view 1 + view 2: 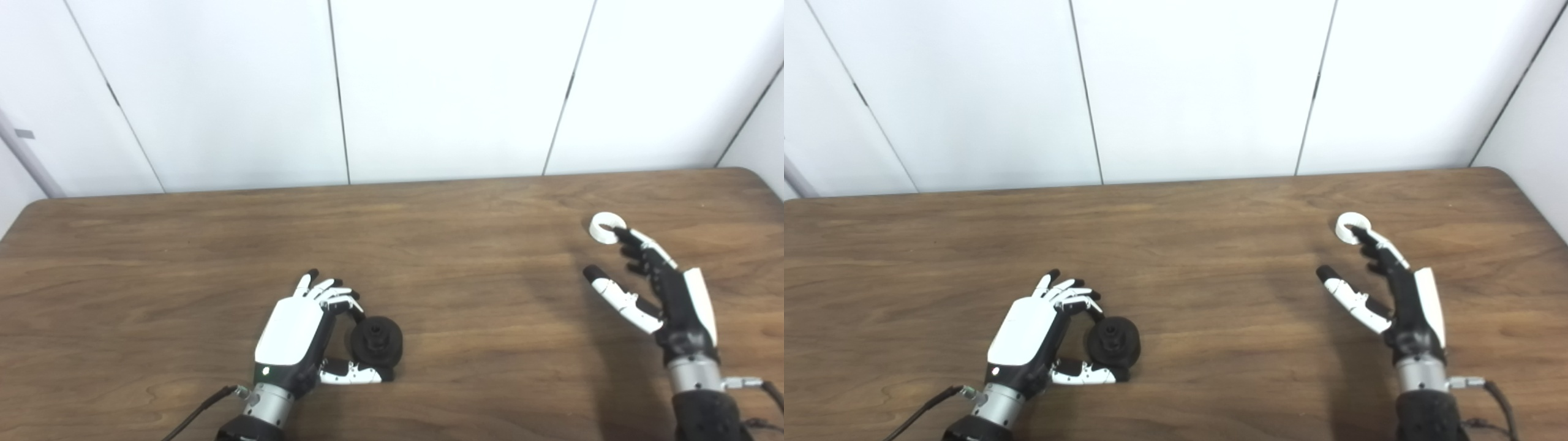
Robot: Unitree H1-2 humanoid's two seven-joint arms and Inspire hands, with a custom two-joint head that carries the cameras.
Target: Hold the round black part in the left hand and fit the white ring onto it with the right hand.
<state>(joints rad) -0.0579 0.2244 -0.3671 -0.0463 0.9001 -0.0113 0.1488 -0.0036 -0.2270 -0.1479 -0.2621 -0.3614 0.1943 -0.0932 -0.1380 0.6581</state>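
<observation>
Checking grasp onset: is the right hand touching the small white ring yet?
Cannot tell. In both eye views a fingertip of the right hand overlaps the white ring; neither shows contact or gap plainly.

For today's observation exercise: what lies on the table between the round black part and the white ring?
Nothing: between the round black part and the white ring only bare wooden table shows, crossed by a faint shadow. Both eye views show this.

My two head cameras look down across the tabletop side by side, sharing nearly the whole scene.
</observation>
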